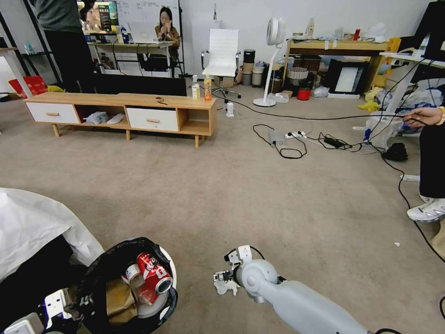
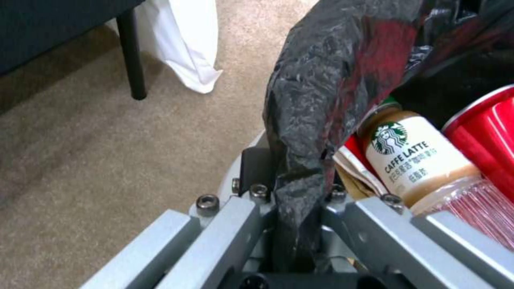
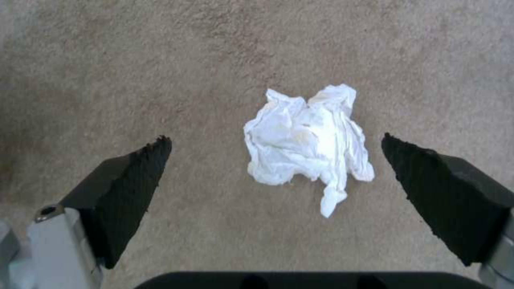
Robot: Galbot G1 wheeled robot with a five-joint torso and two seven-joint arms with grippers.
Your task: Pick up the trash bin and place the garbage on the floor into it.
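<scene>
Item 1, nearest: my left jaws (image 2: 300, 192), closed on the bin's rim through the black bag (image 2: 321, 100). The bin (image 1: 139, 287) hangs at my lower left, just beside a white cloth (image 1: 32, 222). Contents on view: red can (image 1: 155, 272), latte bottle (image 2: 415, 160), brown paper (image 1: 118, 299), a red-and-white wrapper edge (image 2: 353, 160). Anything beneath these is hidden, and the bin's white wall is mostly covered by the bag.

Item 2: my right jaws (image 3: 276, 164), wide open, poised over the floor (image 1: 259, 195) with one pad on each side of the tissue (image 3: 308, 140). The pads are apart from it. In the head view my own gripper covers part of the tissue (image 1: 226, 286), so I cannot judge height above the carpet from there.

Handling note, my judgement: descend straight, keep the tissue centred between the pads, close low so the pads catch the main wad, not the loose tail that trails toward me. It is light and soft; a shallow pinch may take one fold and drop the rest. Keep the bin level meanwhile.

Item 3, farther: a white speck (image 1: 397, 244) on the carpet to my right, too small to identify. Beyond it, cables (image 1: 287, 144) and a low wooden cabinet (image 1: 120, 111).
</scene>
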